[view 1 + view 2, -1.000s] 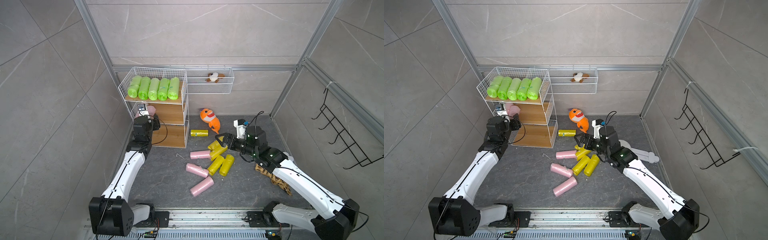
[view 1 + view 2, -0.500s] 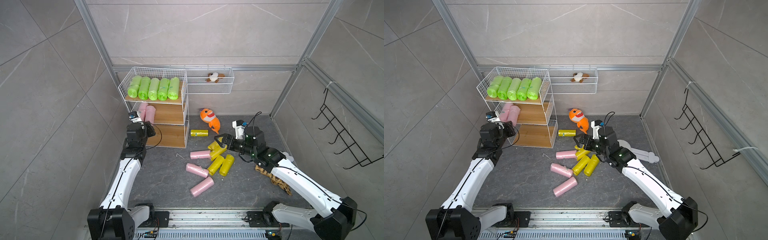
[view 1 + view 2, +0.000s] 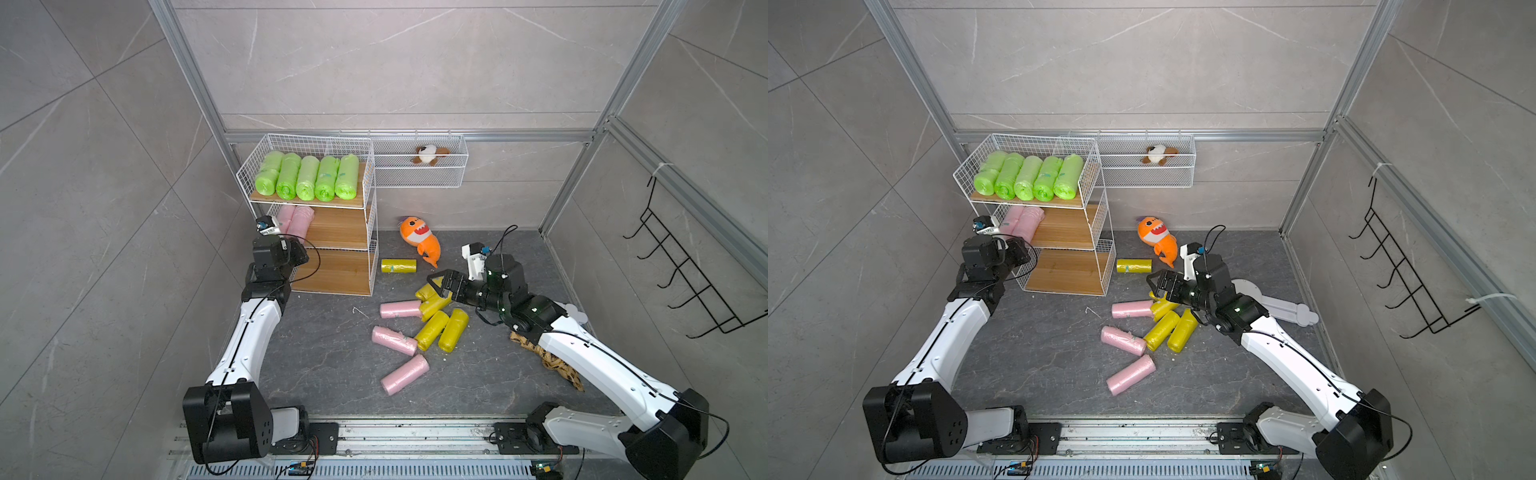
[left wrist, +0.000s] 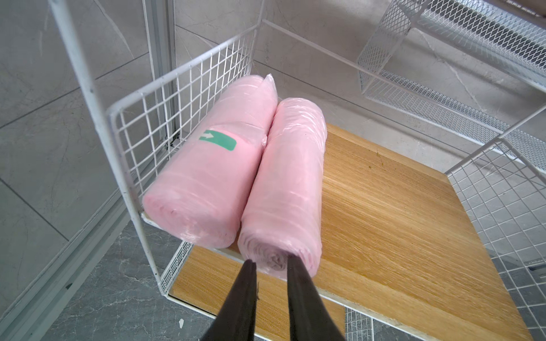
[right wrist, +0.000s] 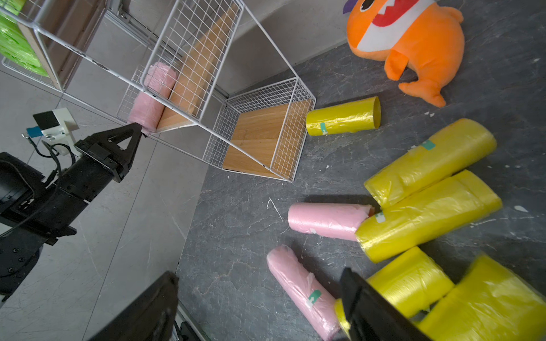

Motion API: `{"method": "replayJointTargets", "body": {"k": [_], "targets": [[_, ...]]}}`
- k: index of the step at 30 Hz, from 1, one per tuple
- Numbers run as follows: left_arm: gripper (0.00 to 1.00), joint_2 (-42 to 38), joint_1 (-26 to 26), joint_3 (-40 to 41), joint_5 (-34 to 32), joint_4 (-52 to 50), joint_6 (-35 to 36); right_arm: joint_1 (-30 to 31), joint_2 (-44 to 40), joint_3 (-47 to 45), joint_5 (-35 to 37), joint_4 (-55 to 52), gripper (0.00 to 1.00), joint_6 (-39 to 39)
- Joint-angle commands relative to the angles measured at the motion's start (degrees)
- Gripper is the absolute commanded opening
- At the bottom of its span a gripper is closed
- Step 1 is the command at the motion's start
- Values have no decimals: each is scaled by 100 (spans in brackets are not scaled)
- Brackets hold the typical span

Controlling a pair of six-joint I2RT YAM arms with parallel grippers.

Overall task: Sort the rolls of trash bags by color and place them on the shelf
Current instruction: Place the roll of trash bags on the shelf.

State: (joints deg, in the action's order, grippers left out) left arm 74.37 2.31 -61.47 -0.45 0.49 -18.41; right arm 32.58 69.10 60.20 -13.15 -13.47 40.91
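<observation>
Pink roll (image 4: 283, 189) end against nearly closed left jaws; right jaws wide apart.

Both top views look steeply down from high behind me, far off, on the whole tabletop (image 3: 332, 365) and shelf (image 3: 336, 230); they share nearly everything. My left wrist camera sits close behind my left end effector (image 4: 270, 259), facing the shelf's middle board just ahead of it. My right wrist camera looks past my right end effector (image 5: 260, 273), sharing that shelf from farther off.
</observation>
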Motion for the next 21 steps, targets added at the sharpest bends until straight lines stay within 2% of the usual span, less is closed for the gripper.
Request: {"method": "replayJointTargets", "body": {"k": [1, 5, 12, 16, 21], "targets": [[33, -373, 41, 77, 153, 160, -187, -7, 147, -63, -227, -57, 90, -43], [49, -993, 26, 592, 443, 73, -540, 11, 404, -137, -666, -320, 89, -97], [59, -2214, -270, 1596, 722, -396, -1036, 456, 723, -432, -979, -1333, 88, -274], [61, -2555, -844, 2135, 839, -356, -1172, 711, 859, -861, -1010, -1750, 89, -301], [62, -2437, -1811, 2271, 459, -343, -1214, 956, 1290, -1191, -1432, -1634, 90, -334]]}}
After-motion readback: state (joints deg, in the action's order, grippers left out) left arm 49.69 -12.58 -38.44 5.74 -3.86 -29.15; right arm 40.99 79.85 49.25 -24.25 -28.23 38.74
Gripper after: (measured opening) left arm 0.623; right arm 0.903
